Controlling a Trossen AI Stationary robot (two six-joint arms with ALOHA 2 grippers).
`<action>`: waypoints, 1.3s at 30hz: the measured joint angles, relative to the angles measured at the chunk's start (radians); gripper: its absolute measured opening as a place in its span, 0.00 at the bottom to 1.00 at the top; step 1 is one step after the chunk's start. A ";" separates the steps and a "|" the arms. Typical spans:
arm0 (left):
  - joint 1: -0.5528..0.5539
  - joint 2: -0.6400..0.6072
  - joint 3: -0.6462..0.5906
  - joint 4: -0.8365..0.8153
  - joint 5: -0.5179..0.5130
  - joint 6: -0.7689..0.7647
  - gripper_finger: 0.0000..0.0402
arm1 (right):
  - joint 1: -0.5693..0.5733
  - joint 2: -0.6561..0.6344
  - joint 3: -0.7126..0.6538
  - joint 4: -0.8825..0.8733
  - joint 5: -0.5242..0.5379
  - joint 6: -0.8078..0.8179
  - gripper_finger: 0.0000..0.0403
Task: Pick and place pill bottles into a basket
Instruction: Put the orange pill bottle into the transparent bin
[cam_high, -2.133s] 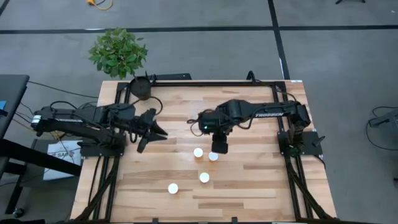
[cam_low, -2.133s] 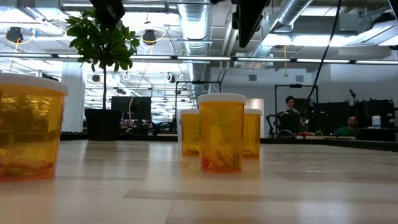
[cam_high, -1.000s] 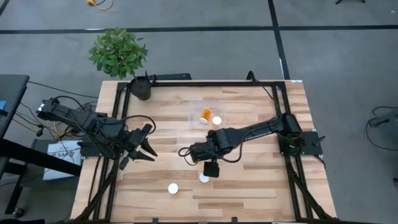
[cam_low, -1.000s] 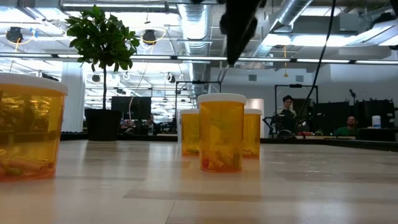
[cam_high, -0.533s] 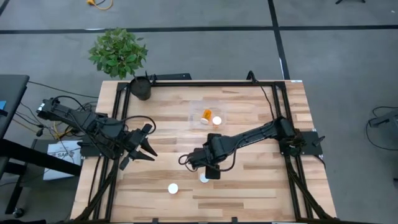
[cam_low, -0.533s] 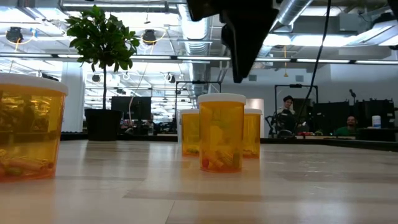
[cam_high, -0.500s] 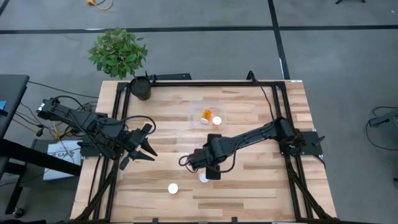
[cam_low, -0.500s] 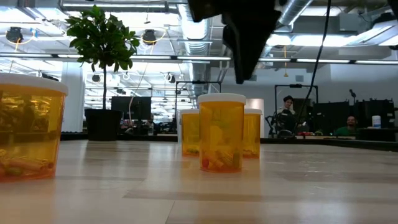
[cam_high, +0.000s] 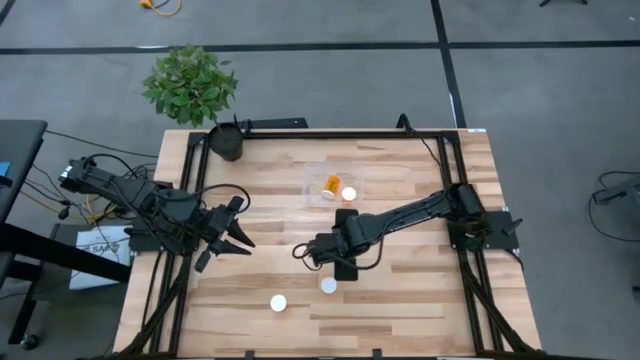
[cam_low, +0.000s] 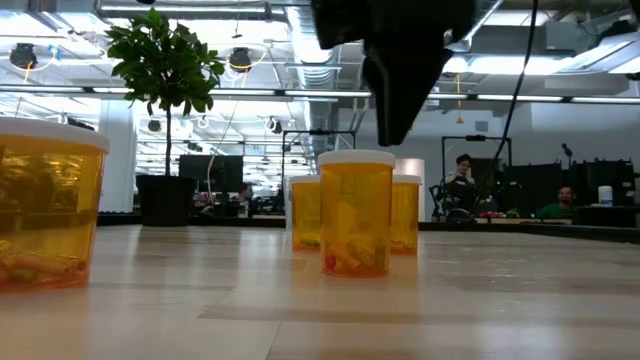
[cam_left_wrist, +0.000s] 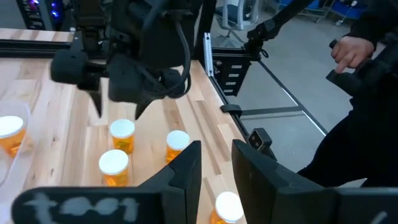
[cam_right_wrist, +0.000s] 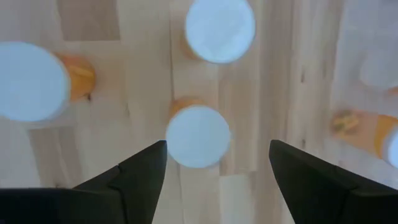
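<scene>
The right gripper (cam_high: 343, 266) is hovering, jaws spread wide and empty, above upright pill bottles (cam_right_wrist: 198, 135) at mid-bench. The left gripper (cam_high: 238, 240), jaws slightly open and empty, is waiting near the bench's left edge. Two more bottles are sitting in the basket (cam_high: 312, 180).

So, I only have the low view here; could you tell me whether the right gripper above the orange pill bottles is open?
Observer: Yes, the right gripper is open, hovering over a white-capped orange pill bottle.
Operator: How many are in the basket?
Observer: Two are in the clear plastic square basket: an upright bottle and a bottle on its side.
Operator: And the left gripper?
Observer: The left gripper waits slightly open at the left of the wooden table.
</scene>
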 joint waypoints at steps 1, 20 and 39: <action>0.000 0.000 0.000 0.000 -0.003 0.000 0.19 | 0.000 -0.019 -0.032 0.015 -0.010 0.000 0.69; 0.000 0.000 0.000 0.000 -0.025 -0.008 0.19 | -0.020 -0.064 -0.184 0.141 -0.094 -0.079 0.69; 0.000 0.000 0.000 -0.001 -0.001 -0.016 0.19 | -0.038 -0.063 -0.185 0.185 -0.106 -0.149 0.69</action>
